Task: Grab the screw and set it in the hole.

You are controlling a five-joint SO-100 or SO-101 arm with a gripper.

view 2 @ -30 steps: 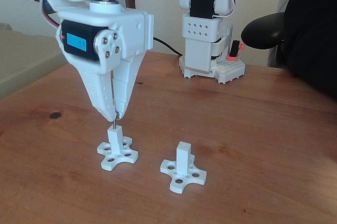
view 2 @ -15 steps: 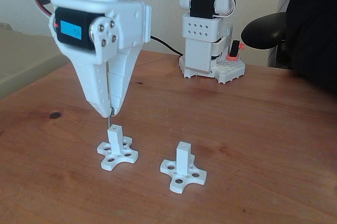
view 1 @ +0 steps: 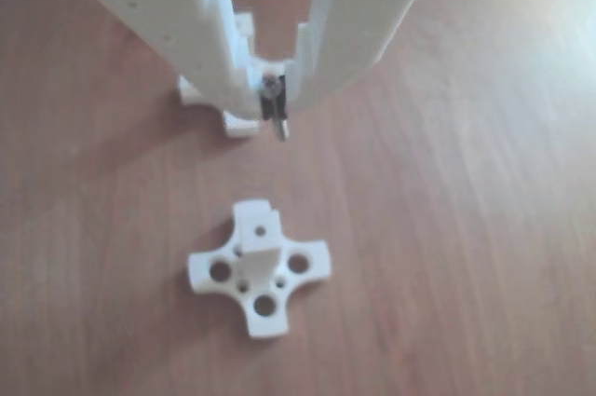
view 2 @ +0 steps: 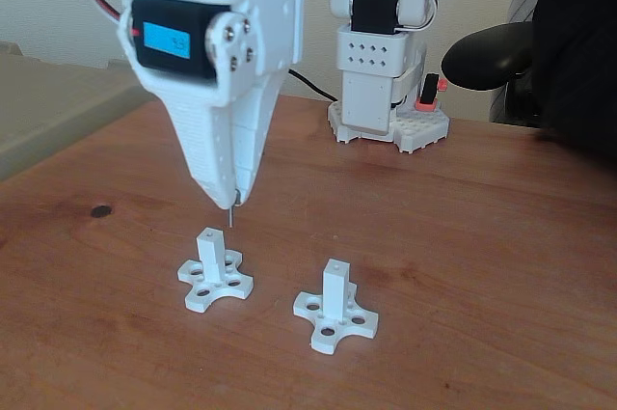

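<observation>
In the fixed view my white gripper [view 2: 232, 202] points straight down, shut on the screw [view 2: 231, 216]. The screw's thin grey shaft pokes out below the tips. It hangs in the air just right of and slightly above the left white post [view 2: 210, 248], whose top face carries the hole [view 2: 209, 234]. A second post [view 2: 335, 287] stands further right on its cross-shaped base. In the other view the gripper [view 1: 273, 98] pinches the screw [view 1: 277, 116] above the wood. One post with its hole [view 1: 261, 228] lies below, and another base [view 1: 238, 122] is partly hidden behind the fingers.
A second white arm's base [view 2: 378, 92] stands at the back of the wooden table [view 2: 482, 265]. A black rounded object [view 2: 487, 55] and a dark mass [view 2: 578, 53] fill the right edge. A small dark spot [view 2: 100, 210] marks the wood at left.
The screw tip was over the left post's top a second ago. The gripper then lifted and swung right, so the screw now hangs beside the post, off the hole.
</observation>
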